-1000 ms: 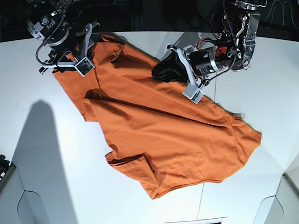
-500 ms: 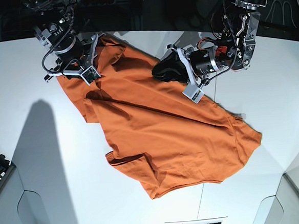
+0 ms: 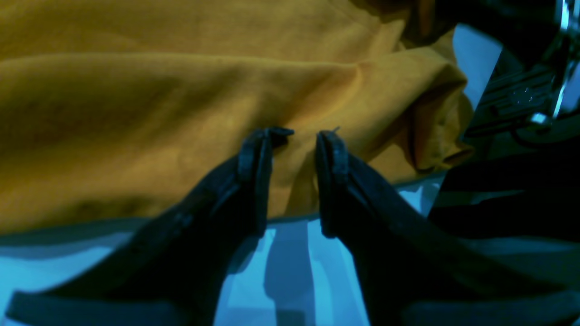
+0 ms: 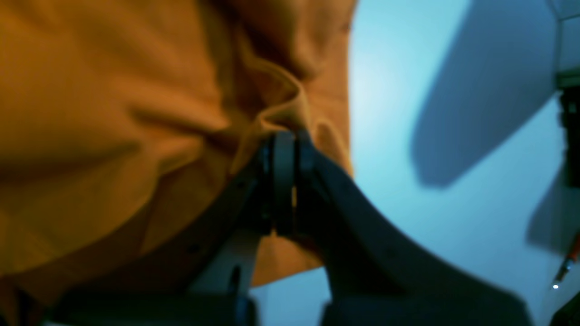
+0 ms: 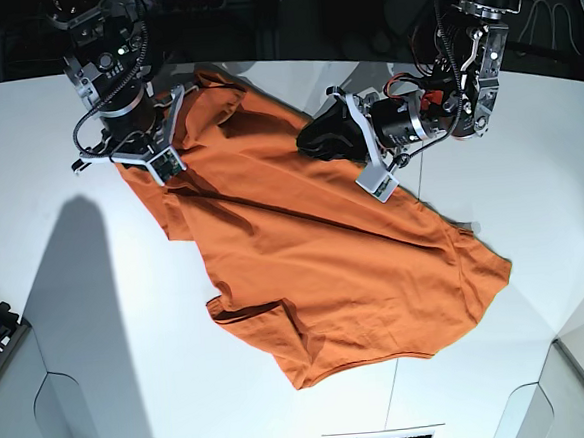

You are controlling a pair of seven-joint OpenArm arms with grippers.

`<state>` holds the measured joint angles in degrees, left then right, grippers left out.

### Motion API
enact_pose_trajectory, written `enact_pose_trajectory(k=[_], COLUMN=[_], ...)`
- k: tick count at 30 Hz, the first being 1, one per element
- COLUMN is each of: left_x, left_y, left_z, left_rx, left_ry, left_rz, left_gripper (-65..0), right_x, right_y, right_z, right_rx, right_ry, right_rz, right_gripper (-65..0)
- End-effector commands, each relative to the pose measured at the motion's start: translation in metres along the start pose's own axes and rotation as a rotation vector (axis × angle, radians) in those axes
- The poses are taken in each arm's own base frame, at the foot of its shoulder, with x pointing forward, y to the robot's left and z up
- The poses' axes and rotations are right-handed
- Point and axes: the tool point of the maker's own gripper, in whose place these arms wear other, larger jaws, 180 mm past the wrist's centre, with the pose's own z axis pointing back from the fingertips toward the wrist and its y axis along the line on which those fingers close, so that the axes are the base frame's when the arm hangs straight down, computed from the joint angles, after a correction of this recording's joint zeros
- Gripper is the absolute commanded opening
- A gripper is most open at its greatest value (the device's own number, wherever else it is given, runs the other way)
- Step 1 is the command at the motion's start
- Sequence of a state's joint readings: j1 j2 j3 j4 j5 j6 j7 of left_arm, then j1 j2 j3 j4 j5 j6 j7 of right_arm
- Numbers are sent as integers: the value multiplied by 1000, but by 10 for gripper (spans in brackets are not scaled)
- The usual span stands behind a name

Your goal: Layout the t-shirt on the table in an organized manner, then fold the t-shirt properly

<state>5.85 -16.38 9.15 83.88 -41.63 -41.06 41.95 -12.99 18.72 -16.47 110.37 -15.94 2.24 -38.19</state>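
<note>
Orange t-shirt (image 5: 325, 257) is lying crumpled across the bench (image 5: 59, 325), running from eleven toward four o'clock. I'm pinching its eleven-o'clock edge in the right tool (image 4: 284, 181); the left tool (image 3: 293, 149) is hanging part-open over cloth. I'd grip there, then spread gently.

Bare table (image 5: 99, 323) flanks the sprawling t-shirt (image 5: 325, 257).

We see a wide white desk (image 5: 531, 192) with a thin dark seam running across its right half toward the near edge. Directly on it lies the orange t-shirt (image 5: 325, 257), spread diagonally from the far left toward the near right, creased and uneven, with one edge folded over on its near left side. Dark shadows fall on the desk's bare left part.
</note>
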Motion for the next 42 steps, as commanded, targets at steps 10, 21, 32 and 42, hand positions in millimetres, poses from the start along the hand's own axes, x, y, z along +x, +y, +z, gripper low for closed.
enact_pose_trajectory(k=[10,21,32,42], left_x=[-18,-8,51,39], left_y=[28,20,-24,-39], left_z=[19,23,39,46], left_rx=[87,30,-48,-92], left_ry=[104,56,-62,-45], left_rz=[-43,17,-141,-114], left_gripper=[-439,-439,-439,-439], right_x=[25,-32,-36,15], right_y=[-96,-160,-150,-74], right_z=[2,21,20,4], right_rx=[-235,-350,-319,-18], right_ry=[-72,40,37,-110], right_rz=[-87,-362,-421,-313], right_gripper=[-650,-431,-220,-650])
